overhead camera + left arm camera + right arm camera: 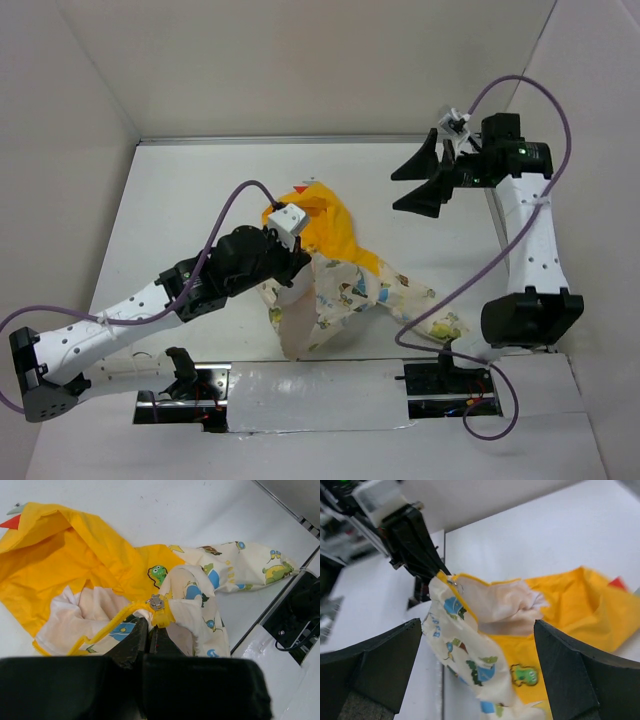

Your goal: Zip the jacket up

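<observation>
Left hand pinches jacket on white table between white walls.

Through the right wrist camera I saw the right gripper with its two dark fingers spread wide at the lower corners, neither one touching cloth. Between and beyond them was the jacket, held up by one corner over the white table. Its cream animal print faced me and the yellow lining spread away to the right. The left gripper stood at the upper left, pinched closed on the jacket's yellow-trimmed edge. A small silvery piece sat just below that pinch. It was possibly the zipper pull, but too blurred for me to say.
</observation>
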`<action>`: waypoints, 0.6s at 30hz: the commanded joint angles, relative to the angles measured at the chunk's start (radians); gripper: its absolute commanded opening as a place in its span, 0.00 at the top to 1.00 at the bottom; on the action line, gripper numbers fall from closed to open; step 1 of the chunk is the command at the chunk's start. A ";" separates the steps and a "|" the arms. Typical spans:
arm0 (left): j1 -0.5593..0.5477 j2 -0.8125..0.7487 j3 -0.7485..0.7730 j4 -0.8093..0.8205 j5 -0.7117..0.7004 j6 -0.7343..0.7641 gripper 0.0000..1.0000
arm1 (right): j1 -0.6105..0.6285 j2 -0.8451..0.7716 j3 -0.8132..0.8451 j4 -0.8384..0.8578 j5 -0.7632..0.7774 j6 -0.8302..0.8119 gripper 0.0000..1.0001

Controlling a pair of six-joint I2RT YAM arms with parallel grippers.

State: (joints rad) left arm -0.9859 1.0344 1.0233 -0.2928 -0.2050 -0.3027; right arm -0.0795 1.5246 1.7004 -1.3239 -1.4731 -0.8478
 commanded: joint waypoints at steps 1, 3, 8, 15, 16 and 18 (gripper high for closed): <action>0.001 -0.023 0.031 0.027 -0.005 -0.038 1.00 | 0.035 -0.124 0.142 -0.034 -0.211 -0.096 0.00; 0.000 -0.036 0.032 0.040 -0.004 -0.026 1.00 | 0.062 -0.141 0.160 0.061 -0.185 -0.086 0.00; -0.002 -0.054 0.038 0.055 -0.007 -0.019 1.00 | 0.259 -0.219 0.014 0.673 0.134 0.372 0.00; -0.003 -0.048 0.046 -0.009 -0.053 -0.061 1.00 | 0.305 -0.300 -0.336 1.037 0.605 0.806 0.00; -0.003 -0.050 0.031 -0.011 -0.057 -0.059 1.00 | 0.263 -0.317 -0.382 1.192 0.612 0.961 0.00; -0.002 -0.069 0.006 0.000 -0.077 -0.052 1.00 | 0.247 -0.326 -0.482 1.278 0.608 1.042 0.00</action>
State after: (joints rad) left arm -0.9859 1.0050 1.0229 -0.3317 -0.2375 -0.3370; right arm 0.2043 1.2285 1.2999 -0.3542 -0.9619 -0.0975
